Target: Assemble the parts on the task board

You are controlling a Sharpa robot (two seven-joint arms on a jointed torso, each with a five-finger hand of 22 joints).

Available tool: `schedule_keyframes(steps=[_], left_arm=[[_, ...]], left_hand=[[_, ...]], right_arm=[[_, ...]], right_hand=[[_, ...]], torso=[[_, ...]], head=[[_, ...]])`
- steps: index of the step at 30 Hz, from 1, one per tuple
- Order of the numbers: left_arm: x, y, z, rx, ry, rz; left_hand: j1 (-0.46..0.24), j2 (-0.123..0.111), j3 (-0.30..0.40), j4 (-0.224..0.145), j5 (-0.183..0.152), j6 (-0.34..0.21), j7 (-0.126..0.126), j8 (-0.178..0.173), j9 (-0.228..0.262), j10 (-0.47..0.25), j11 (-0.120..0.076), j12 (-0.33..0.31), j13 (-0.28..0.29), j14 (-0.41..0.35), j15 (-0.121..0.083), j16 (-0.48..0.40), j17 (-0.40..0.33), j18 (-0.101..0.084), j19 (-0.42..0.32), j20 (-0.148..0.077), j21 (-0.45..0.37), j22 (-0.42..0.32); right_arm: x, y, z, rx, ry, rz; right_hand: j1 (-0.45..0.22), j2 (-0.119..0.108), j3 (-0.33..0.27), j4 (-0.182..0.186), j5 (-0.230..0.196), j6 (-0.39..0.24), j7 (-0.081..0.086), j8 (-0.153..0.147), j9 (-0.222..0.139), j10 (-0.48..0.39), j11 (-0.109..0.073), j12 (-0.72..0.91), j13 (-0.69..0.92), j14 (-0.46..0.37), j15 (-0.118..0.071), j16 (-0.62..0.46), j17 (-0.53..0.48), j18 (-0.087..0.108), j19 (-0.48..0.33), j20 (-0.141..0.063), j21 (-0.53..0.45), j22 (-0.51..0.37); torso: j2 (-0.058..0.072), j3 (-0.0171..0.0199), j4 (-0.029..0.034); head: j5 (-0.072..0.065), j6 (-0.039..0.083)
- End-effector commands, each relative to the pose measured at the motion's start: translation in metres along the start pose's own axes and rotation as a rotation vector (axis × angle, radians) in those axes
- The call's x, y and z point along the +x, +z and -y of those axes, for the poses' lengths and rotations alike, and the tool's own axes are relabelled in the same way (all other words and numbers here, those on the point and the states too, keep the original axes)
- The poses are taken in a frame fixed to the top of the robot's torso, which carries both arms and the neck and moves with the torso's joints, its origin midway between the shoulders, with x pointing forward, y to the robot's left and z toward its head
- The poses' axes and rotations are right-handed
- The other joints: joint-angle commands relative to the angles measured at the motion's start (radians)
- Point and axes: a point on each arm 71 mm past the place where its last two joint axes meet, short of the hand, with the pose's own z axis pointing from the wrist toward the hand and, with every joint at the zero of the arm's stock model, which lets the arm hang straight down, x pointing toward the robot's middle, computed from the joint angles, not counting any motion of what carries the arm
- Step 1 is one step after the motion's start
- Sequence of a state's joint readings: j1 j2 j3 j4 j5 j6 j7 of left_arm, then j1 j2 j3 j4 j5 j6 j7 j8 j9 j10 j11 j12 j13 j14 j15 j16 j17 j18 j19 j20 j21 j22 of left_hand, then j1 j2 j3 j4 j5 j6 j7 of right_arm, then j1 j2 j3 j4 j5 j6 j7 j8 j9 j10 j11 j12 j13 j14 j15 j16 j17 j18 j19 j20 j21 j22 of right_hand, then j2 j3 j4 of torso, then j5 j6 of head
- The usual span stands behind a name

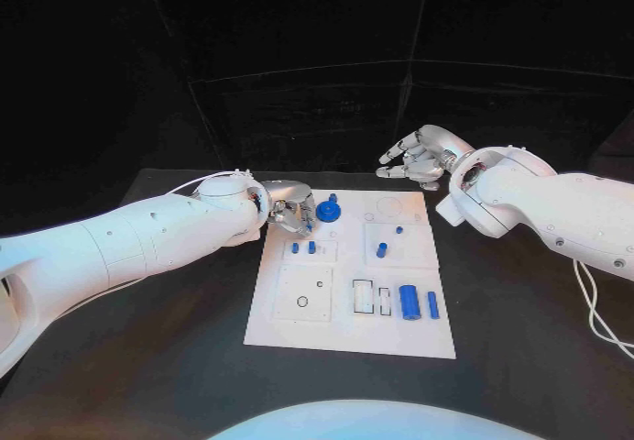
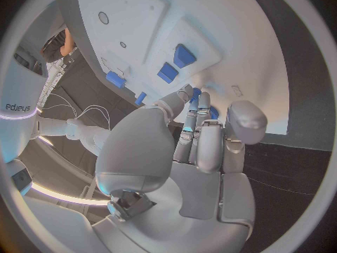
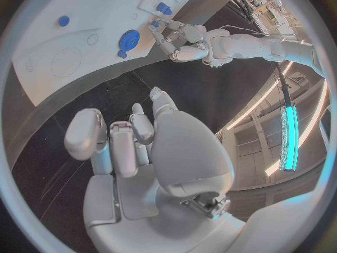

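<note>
Task board (image 1: 346, 323), left hand (image 1: 286, 209) at its edge, grasp unclear, right hand (image 1: 420, 156) fingers curled, empty.

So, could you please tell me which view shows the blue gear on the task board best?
The head view: the blue gear sits unobstructed beside the left hand. The right wrist view shows it larger but distorted; in the left wrist view I cannot make it out.

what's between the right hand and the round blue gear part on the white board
Bare black table and bare white task board between right hand and round blue gear part, in the head view.
</note>
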State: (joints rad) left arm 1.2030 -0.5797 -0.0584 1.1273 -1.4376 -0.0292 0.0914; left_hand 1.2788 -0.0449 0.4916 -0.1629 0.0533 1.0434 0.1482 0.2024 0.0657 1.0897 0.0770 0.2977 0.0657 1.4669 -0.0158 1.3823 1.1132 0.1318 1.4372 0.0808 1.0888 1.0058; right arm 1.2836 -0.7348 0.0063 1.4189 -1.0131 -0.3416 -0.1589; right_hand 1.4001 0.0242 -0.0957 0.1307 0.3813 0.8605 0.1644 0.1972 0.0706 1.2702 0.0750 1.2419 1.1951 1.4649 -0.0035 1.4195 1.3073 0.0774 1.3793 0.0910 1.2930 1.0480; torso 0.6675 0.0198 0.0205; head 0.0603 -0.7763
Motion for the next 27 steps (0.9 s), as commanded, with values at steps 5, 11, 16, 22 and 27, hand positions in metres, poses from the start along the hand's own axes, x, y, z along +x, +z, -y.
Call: schedule_keyframes(steps=[5,11,16,22,27], left_arm=[[0.003,0.001,-0.001,-0.015,-0.005,-0.033],[0.003,0.0,-0.001,-0.016,-0.006,-0.035],[0.002,-0.001,-0.002,-0.019,-0.006,-0.03],[0.001,-0.003,-0.006,-0.032,-0.01,-0.014],[-0.002,-0.006,-0.013,-0.047,-0.015,0.016]], left_hand=[[-0.013,-0.006,0.003,-0.007,-0.003,-0.013,0.007,-0.016,-0.001,-0.014,0.009,-0.017,-0.002,0.019,0.011,-0.004,-0.005,-0.017,-0.003,0.008,-0.005,-0.003],[-0.017,-0.013,0.003,-0.011,-0.003,-0.023,0.011,-0.028,-0.002,-0.022,0.013,-0.027,-0.001,0.018,0.015,-0.005,-0.008,-0.017,-0.004,0.011,-0.006,-0.003],[-0.021,-0.019,0.001,-0.014,-0.003,-0.035,0.014,-0.04,-0.002,-0.027,0.016,-0.034,0.0,0.018,0.017,-0.005,-0.011,-0.017,-0.005,0.014,-0.007,-0.003],[-0.028,-0.03,0.001,-0.018,-0.003,-0.087,0.013,-0.076,-0.004,-0.05,0.019,-0.054,-0.003,0.015,0.02,-0.009,-0.023,-0.011,-0.012,0.018,-0.029,-0.026],[-0.033,-0.047,-0.015,-0.023,-0.003,-0.128,0.018,-0.108,-0.003,-0.11,0.028,-0.092,-0.005,0.013,0.026,-0.012,-0.032,0.001,-0.029,0.023,-0.085,-0.086]], right_arm=[[-0.001,0.0,-0.001,-0.009,0.0,-0.003],[-0.001,0.0,-0.001,-0.008,0.0,-0.003],[-0.001,0.0,0.0,-0.006,0.0,-0.001],[-0.005,0.002,0.007,0.018,-0.006,0.0],[-0.01,0.003,0.017,0.044,-0.016,-0.001]], right_hand=[[0.002,0.007,-0.002,0.002,0.005,-0.004,-0.001,0.003,-0.001,-0.001,-0.001,-0.001,0.0,0.053,-0.005,-0.003,0.022,0.02,-0.006,0.003,-0.003,0.0],[0.002,0.007,-0.002,0.002,0.005,-0.004,-0.001,0.003,-0.001,-0.001,-0.001,-0.001,0.0,0.053,-0.005,-0.003,0.022,0.02,-0.006,0.003,-0.003,0.0],[0.002,0.007,-0.002,0.002,0.005,-0.004,-0.001,0.003,-0.001,-0.001,-0.001,-0.001,0.0,0.053,-0.005,-0.004,0.022,0.02,-0.006,0.003,-0.003,0.0],[0.015,0.011,0.003,0.014,0.006,-0.012,-0.003,0.009,-0.002,-0.244,-0.007,-0.356,-0.36,0.002,-0.011,-0.14,-0.147,0.048,-0.073,0.0,-0.112,-0.17],[0.034,0.005,0.012,0.04,0.007,-0.015,-0.008,0.019,-0.001,-0.25,-0.008,-0.577,-0.55,-0.033,-0.01,-0.326,-0.345,0.072,-0.108,-0.009,-0.223,-0.318]], torso=[[0.0,0.0001,0.0012],[-0.001,0.0,0.0007],[0.0,-0.0001,0.0013],[0.0,-0.0009,0.002],[-0.001,-0.0011,0.0007]], head=[[-0.002,0.0],[-0.002,-0.001],[-0.002,-0.001],[-0.003,0.0],[-0.001,0.001]])
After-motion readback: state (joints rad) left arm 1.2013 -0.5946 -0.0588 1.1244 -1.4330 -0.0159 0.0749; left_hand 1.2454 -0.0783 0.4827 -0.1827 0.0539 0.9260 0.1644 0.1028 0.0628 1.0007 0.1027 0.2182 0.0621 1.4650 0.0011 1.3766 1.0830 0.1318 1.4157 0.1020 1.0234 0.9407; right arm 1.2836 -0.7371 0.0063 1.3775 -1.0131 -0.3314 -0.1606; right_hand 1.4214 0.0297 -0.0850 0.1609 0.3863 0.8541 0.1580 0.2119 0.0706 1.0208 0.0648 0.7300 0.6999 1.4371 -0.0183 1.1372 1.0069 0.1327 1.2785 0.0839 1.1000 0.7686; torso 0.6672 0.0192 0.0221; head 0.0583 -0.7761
